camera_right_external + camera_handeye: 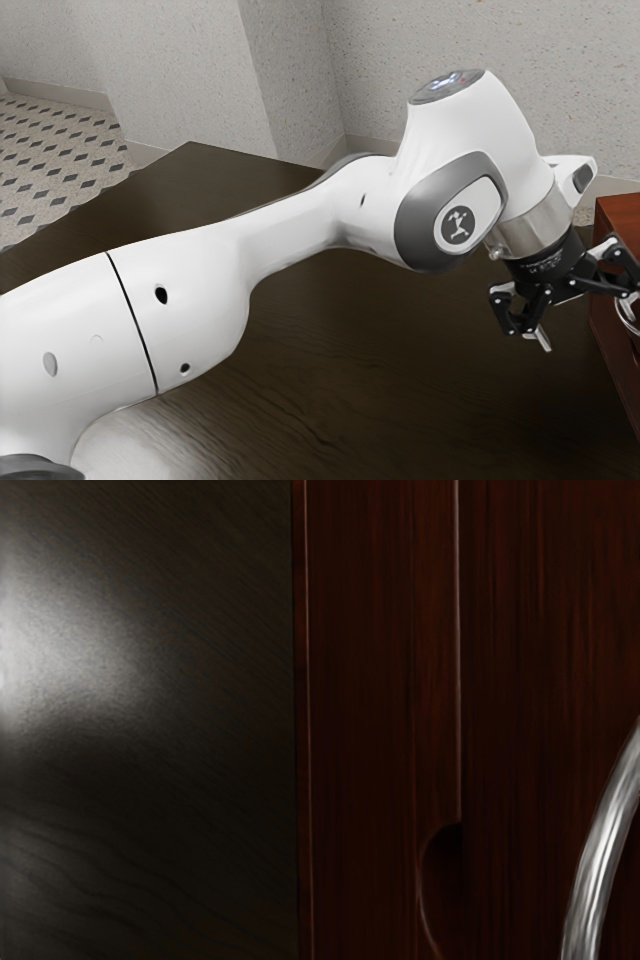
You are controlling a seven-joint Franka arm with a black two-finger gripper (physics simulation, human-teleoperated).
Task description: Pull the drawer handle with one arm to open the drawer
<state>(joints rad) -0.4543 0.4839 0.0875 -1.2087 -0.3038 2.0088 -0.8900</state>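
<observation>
A dark red wooden cabinet (618,290) stands at the exterior view's right edge, with a curved silver handle (630,312) on its drawer front. My black gripper (583,300) hangs just in front of that face, open, its fingers spread wide and nothing between them. One finger (525,318) points down toward the table, and the other lies close to the cabinet beside the handle. In the wrist view the red drawer front (400,680) is very near, with an arc of the silver handle (600,860) curving along its edge.
The cabinet rests on a dark wooden table (380,380), also seen as a dark surface (150,780) in the wrist view. My white arm (300,240) spans the table from the exterior view's left. Tiled floor and speckled walls lie behind.
</observation>
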